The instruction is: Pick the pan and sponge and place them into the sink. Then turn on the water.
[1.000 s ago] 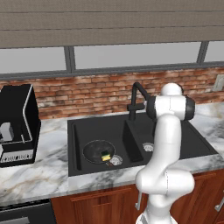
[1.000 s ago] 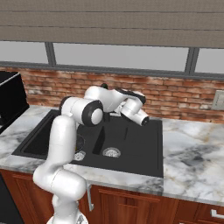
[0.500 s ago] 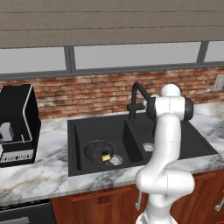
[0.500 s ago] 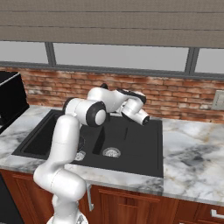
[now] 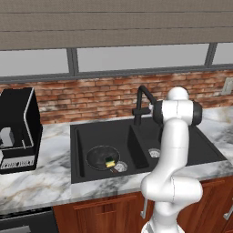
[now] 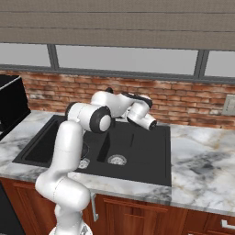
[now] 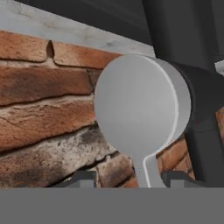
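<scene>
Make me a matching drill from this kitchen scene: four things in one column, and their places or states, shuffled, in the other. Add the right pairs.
Things:
1. pan
2. sponge
3. faucet
4. black appliance

Places or states:
A. stands on the marble counter, left of the sink
B. rises at the sink's back edge, before the brick wall
C. lies on the floor of the sink's left basin
D. rests inside the pan, near its rim

Pairs: 1-C, 2-D, 3-B, 4-A
</scene>
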You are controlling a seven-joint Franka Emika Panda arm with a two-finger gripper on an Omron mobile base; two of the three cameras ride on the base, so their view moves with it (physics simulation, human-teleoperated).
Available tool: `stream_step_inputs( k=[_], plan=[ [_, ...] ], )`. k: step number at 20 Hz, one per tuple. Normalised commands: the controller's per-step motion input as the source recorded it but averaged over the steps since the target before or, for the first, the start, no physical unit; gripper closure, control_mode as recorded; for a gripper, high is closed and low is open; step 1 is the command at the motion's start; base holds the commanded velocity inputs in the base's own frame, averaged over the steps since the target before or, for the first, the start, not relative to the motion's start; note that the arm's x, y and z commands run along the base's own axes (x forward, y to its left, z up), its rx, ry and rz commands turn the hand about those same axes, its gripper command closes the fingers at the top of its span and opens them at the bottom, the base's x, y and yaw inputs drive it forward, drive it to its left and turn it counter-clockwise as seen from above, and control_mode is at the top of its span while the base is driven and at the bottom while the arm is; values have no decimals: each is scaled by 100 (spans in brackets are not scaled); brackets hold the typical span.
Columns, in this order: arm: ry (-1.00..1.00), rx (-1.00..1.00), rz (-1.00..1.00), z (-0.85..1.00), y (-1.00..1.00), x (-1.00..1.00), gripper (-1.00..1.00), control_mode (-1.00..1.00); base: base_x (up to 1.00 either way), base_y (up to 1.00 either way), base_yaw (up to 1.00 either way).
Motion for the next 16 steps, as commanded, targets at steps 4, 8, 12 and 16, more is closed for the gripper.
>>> stream_step_inputs(
  k=[4, 8, 12, 16],
  plan=[
    [15, 4, 0, 0, -33, 2, 100, -100, 0, 0, 0],
    [16, 10, -1, 0, -65, 2, 100, -100, 0, 0, 0],
    [13, 12, -2, 0, -83, 0, 100, -100, 0, 0, 0],
    [12, 10, -3, -2, -79, 0, 100, -100, 0, 0, 0]
  ],
)
